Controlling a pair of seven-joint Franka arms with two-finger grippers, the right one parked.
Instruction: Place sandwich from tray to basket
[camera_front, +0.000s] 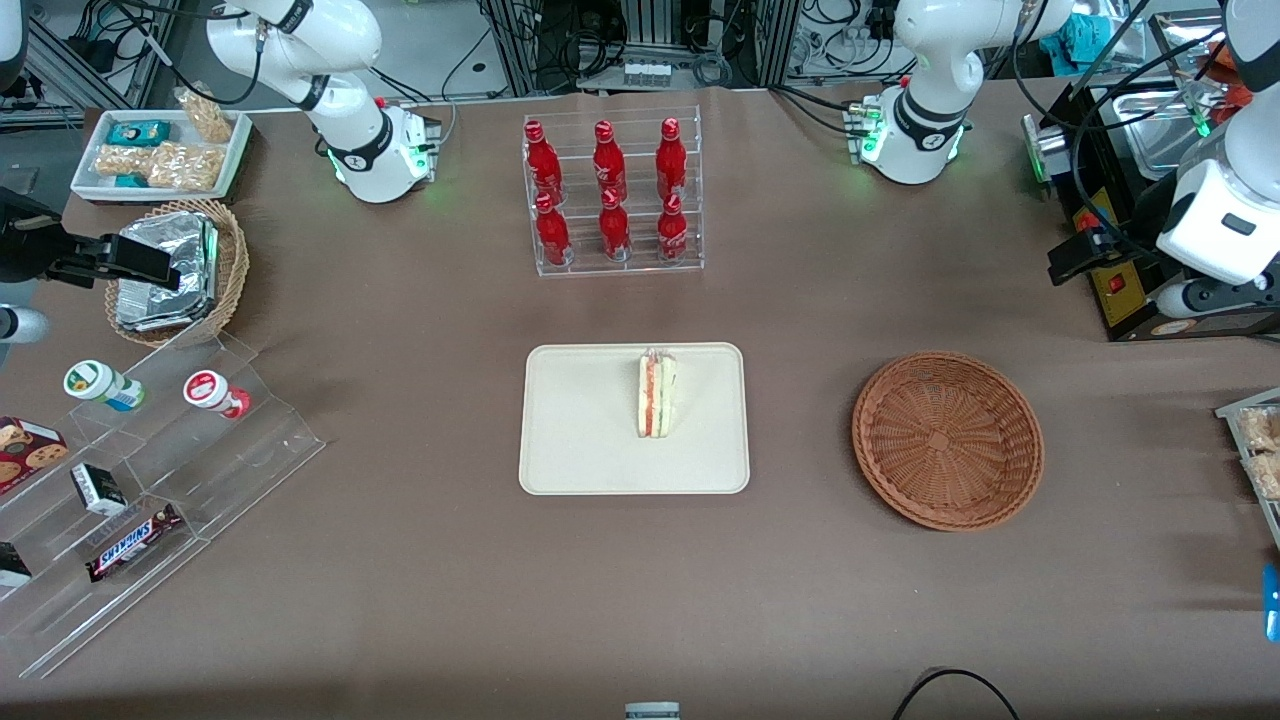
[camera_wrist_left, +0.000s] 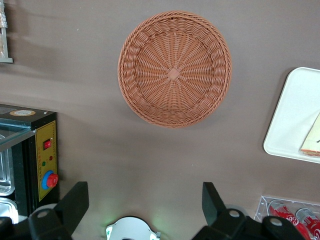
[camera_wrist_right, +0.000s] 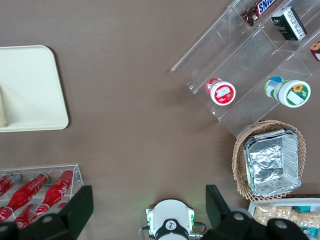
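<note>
Black cable (camera_front: 950, 671) lies nearest; pincer (camera_front: 1056, 268) hangs wide near the machine (camera_front: 1120, 298); 1 sandwich (camera_front: 656, 395) on 1 tray (camera_front: 580, 430), beside 1 basket (camera_front: 947, 440).

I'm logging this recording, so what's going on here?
Nothing is being handled: the left arm's gripper is open, holding nothing, near the black-and-yellow machine toward the working arm's end. The sandwich lies on the tray, not yet in the basket beside it.

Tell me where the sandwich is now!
In the front view, the sandwich lies near the middle of the white tray, with the round basket beside it toward the working arm's end; the open gripper hovers near the black-and-yellow machine.
</note>
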